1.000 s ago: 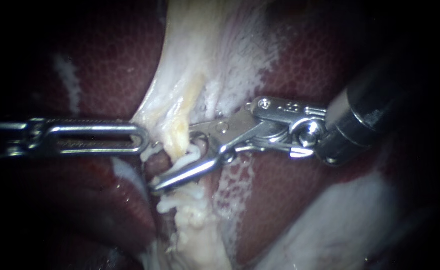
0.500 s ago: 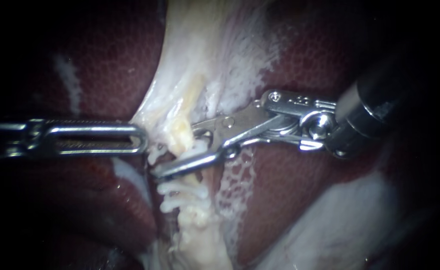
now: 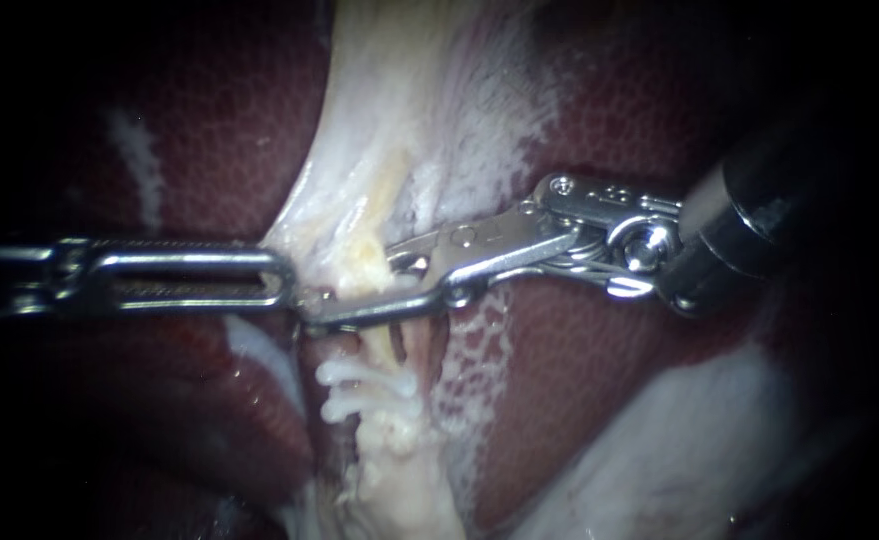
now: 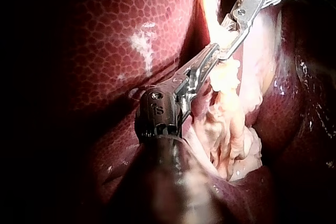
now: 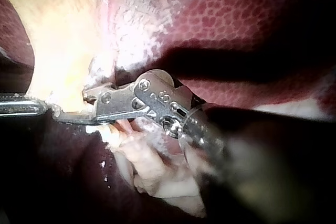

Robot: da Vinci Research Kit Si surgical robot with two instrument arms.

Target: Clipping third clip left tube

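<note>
Instruments 2 | left instrument [image 3: 284, 285]: jaws closed on pale tissue [image 3: 359, 195] | right instrument [image 3: 359, 297]: jaws partly open across 1 tube [image 3: 409, 342]

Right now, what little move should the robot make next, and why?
I'd probably squeeze the right instrument the rest of the way shut. Its jaws already sit across the pale tube, one on each side and touching it, with a small gap between them, so closing looks like the next step.
</note>
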